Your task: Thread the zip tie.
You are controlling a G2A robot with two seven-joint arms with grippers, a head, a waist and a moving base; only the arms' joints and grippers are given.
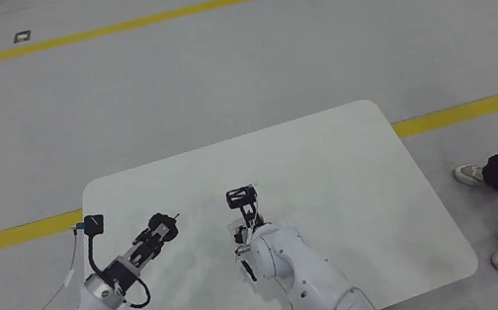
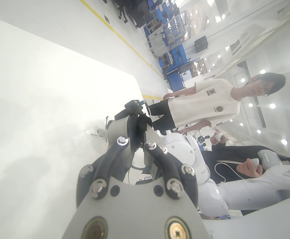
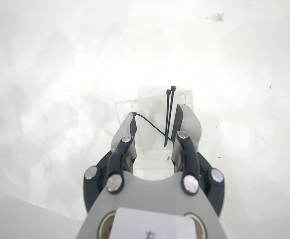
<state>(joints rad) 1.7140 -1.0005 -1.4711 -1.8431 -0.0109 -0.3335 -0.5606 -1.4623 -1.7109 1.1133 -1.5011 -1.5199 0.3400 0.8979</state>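
Straddling the clear plate on the table, the right gripper has its jaws apart, clamping nothing. On the plate lie two straight zip ties and a curved zip tie (none looped through its head, I judge). Near the plate but apart from it, the left gripper hangs with jaws together. All the threading remains.

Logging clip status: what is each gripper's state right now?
Left gripper: closed; any held item cannot be told.
Right gripper: open above the zip ties, holding nothing.
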